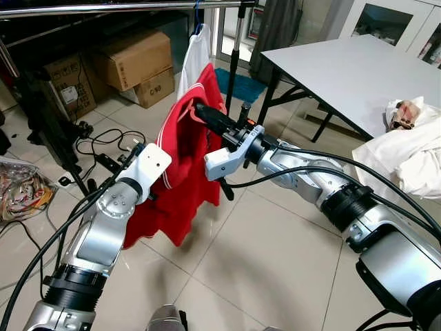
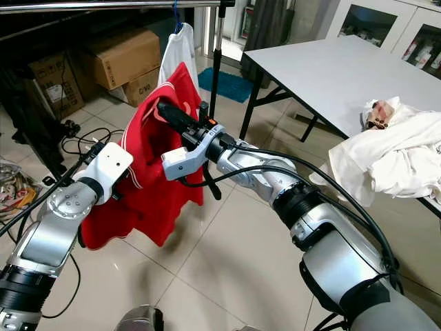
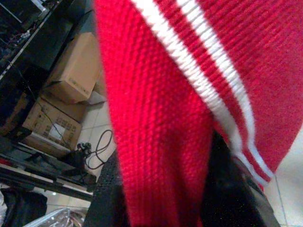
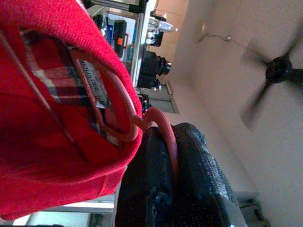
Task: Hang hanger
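Hanger (image 4: 156,124): thin stiff wire, light; right tool (image 4: 171,156) clamped on its hook neck, the correct hold; left tool (image 1: 153,181) buried in limp red shirt (image 1: 182,158), finger state unreadable.

Red garment held up below the clothes rail

The right gripper (image 2: 169,110) holds the hook of a hanger inside a red knitted garment with white stripes (image 2: 148,172), its black fingers closed on the hook outside the collar, while the left arm's wrist (image 2: 103,169) sits against the garment's side. Above, a white shirt (image 2: 178,54) hangs from a metal rail (image 2: 103,5) on a blue hook. Cardboard boxes (image 2: 127,58) stand on the tiled floor behind; to the right, a white table (image 2: 324,69) carries crumpled white cloth (image 2: 393,148).
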### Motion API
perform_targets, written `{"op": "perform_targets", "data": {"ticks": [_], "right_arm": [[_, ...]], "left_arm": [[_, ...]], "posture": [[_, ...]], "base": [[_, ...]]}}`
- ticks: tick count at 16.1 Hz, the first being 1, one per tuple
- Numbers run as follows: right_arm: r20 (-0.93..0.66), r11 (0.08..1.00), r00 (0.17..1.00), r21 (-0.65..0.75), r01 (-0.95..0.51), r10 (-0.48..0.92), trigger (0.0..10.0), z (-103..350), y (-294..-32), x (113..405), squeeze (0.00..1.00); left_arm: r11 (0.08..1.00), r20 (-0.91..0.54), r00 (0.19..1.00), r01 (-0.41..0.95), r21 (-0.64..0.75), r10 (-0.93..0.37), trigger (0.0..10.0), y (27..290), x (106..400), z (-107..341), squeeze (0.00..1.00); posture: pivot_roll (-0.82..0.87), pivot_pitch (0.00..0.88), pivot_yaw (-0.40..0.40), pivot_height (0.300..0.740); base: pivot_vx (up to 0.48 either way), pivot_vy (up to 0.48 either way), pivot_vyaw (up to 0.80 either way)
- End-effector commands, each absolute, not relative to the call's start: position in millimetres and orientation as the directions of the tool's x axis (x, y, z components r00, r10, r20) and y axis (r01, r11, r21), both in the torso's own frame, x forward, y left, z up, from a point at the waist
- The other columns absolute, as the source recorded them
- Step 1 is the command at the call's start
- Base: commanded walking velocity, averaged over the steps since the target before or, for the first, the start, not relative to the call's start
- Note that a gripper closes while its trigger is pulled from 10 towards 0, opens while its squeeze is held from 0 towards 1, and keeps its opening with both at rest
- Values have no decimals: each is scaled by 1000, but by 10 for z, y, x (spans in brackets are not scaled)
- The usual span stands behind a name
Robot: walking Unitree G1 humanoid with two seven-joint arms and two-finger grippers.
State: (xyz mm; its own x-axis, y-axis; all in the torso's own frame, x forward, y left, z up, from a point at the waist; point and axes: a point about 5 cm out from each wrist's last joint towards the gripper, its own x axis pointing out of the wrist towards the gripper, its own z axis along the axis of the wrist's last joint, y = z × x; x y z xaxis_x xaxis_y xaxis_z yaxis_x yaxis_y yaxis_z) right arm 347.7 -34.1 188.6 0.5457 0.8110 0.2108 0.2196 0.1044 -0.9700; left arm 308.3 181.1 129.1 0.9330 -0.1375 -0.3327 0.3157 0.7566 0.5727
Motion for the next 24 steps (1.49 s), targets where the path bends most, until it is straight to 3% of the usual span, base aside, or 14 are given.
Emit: {"op": "perform_targets", "data": {"ticks": [1,16,17,24], "right_arm": [[274,175,458,-953,247,846,0,1995,-201,3375,0],[274,175,458,-953,246,846,0,1995,-200,3374,0],[253,173,439,-962,213,862,10000,1927,-215,3342,1000],[217,157,429,-973,171,877,10000,1855,-229,3330,1000]], "left_arm": [[749,-295,935,338,570,-197,0,1694,3083,1361,0],[749,-293,935,337,571,-198,0,1694,3084,1363,0],[752,-264,946,310,582,-186,0,1710,3101,1398,0],[755,-242,954,289,588,-176,0,1719,3118,1413,0]], "posture": [[113,0,-38,740],[113,0,-38,740],[109,0,-38,740],[108,0,-37,740]], "base": [[0,0,0],[0,0,0],[0,0,0],[0,0,0]]}}
